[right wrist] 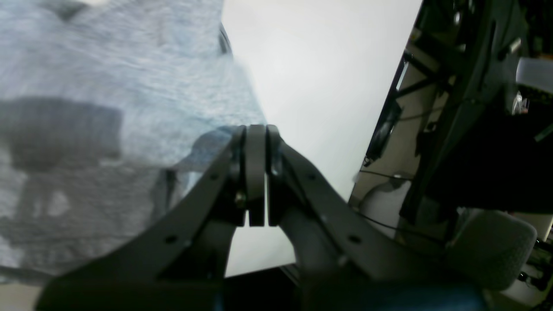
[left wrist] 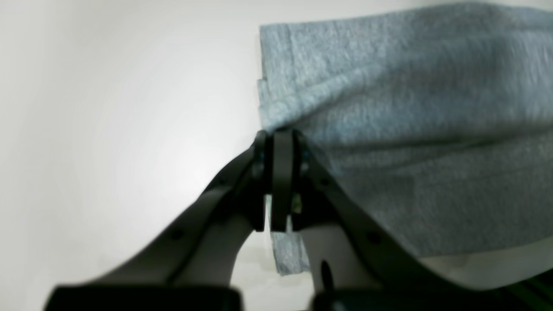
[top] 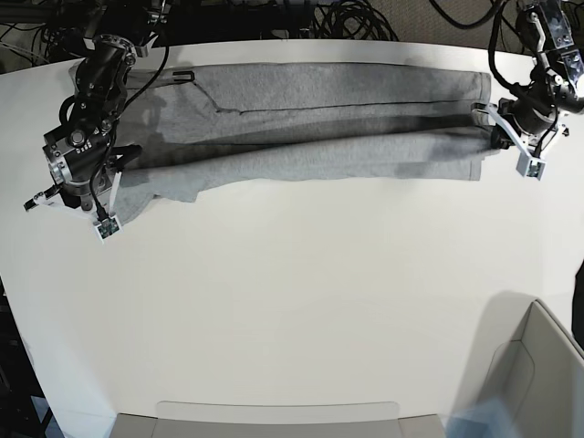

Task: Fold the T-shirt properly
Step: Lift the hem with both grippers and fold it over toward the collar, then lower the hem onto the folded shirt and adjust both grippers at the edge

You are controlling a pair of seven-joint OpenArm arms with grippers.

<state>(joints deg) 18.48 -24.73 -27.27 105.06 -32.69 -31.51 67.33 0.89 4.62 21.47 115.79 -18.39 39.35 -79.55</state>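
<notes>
Pinching opposite ends of the T-shirt (top: pixel 319 128), both jaws pressed together, stretches it taut over the table (top: pixel 301 301) for folding.

T-shirt (top: pixel 319 128) across table's (top: pixel 301 301) far edge, between 2 arms

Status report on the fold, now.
Left tool shut on T-shirt edge. Right tool shut on opposite end. Shirt stretched across table. Nothing in the way.

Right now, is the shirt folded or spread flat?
Partly folded: the T-shirt lies as a long doubled band, layered edges showing, both ends pinched.
</notes>
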